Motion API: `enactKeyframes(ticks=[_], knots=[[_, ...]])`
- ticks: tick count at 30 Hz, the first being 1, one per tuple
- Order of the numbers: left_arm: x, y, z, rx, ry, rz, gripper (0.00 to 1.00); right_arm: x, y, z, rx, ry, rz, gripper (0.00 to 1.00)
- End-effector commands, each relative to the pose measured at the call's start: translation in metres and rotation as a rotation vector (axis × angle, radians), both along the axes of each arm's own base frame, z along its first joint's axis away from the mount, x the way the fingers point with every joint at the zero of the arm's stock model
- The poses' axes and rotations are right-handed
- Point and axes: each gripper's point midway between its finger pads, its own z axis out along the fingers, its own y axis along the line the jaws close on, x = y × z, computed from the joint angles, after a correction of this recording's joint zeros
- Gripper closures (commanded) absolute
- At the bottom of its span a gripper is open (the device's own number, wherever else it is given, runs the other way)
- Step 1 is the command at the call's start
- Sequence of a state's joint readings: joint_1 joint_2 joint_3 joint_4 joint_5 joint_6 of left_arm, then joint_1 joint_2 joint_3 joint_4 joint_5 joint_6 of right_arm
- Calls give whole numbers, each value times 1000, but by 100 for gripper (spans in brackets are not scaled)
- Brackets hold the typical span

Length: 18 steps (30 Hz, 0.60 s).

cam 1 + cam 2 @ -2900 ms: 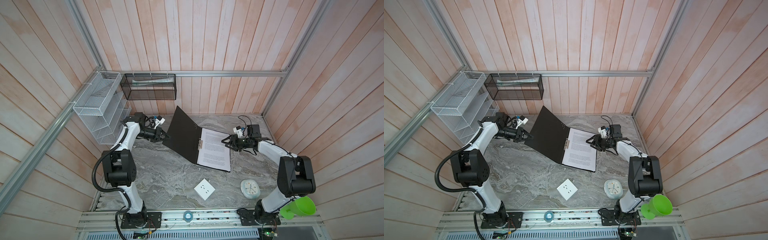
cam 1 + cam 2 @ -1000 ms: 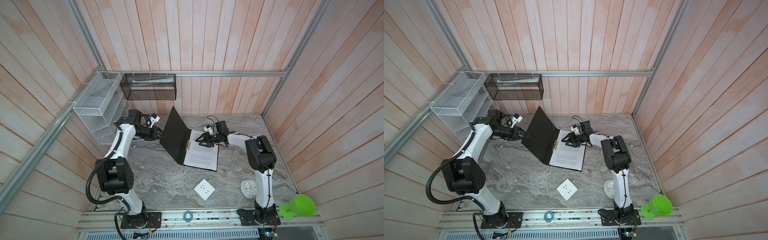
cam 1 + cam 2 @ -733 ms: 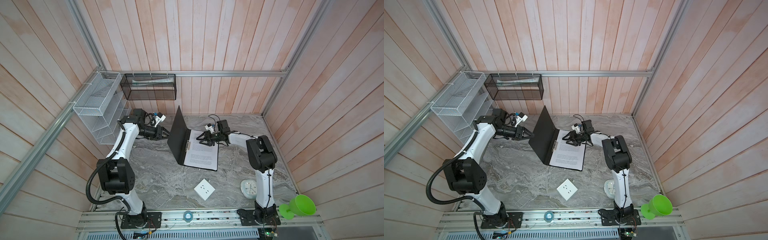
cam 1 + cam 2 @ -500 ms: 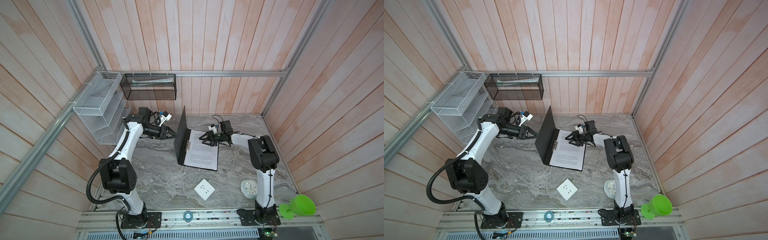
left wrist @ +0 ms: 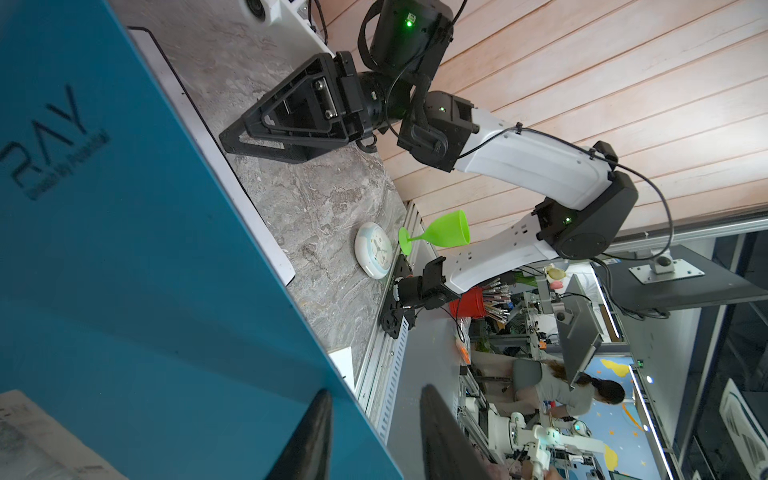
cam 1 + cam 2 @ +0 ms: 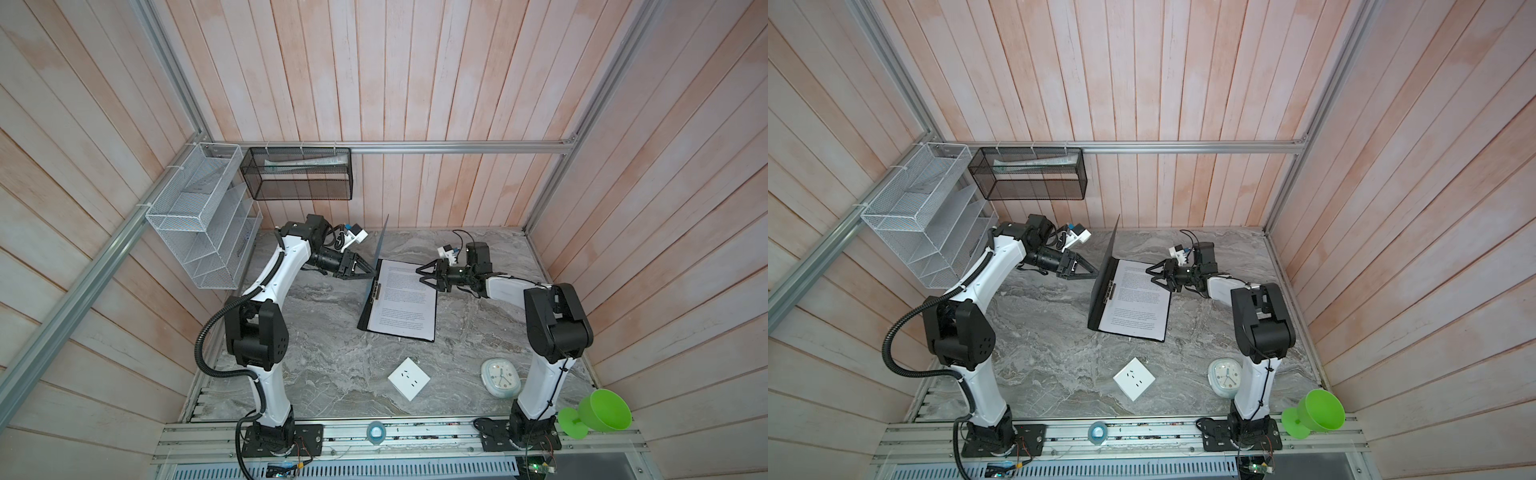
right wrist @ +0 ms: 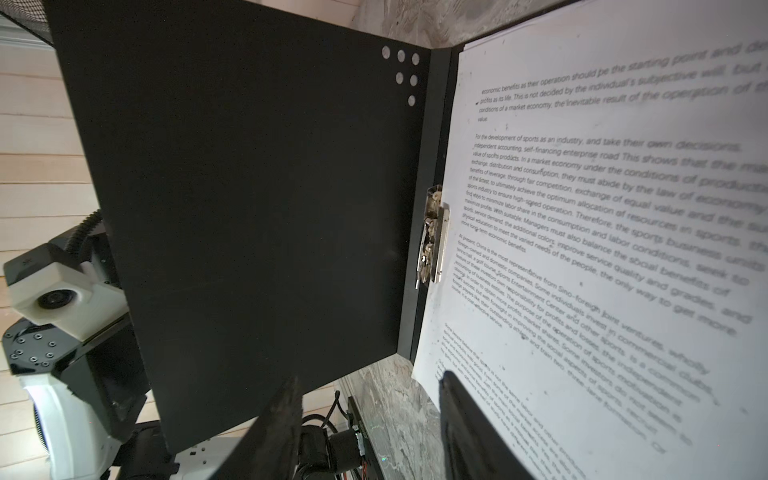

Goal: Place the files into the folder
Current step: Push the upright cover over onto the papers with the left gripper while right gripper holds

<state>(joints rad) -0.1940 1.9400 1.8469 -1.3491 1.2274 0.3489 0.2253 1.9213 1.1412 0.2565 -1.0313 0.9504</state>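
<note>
i have two claws here. my left claw (image 6: 370, 272) hangs high over the grey marbled stone tabletop (image 6: 324, 340). its black fingers point at the thin flat folder (image 6: 1109, 262), which is bright blue outside and black inside. the folder's back half lies flat on the tabletop near the far wall, between my two arms. its front cover stands almost upright on the spine, and both top views show that cover nearly edge-on. my left wrist view is filled with the blue outer face (image 5: 124, 270) and its "ray" lettering. my left fingers (image 5: 316, 436) stand partly apart with a clear gap. in that view the free edge of the cover runs through the gap. the fingers are not pressed onto it, and i cannot tell whether a tip touches the blue face.

the files, loose white paper sheets printed with small black text (image 6: 405, 299), lie on the flat black half. they sit just beside the small metal clip (image 7: 432, 237) at the spine.

my right claw (image 6: 419, 276) hovers above the far corner of the sheets, on the side away from the spine. its fingers are spread wide with nothing between them. from its wrist i look across the page (image 7: 602, 208) at the black inside of the raised cover (image 7: 249, 208).

nearer my bases, well apart from the folder, lie a white square socket plate (image 6: 408, 378) and a round pale clock (image 6: 500, 378).
</note>
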Motion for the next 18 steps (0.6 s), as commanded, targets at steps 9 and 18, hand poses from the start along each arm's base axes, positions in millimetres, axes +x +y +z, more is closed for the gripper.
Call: enactKeyframes(ticks=[9,18], knots=[[-4,-10,10,-90,14,-58,61,-6,-3,29,168,-15,20,48],[-4,-18,10,-83,-1,-77,46,-11,1,43,290,4,45,47]])
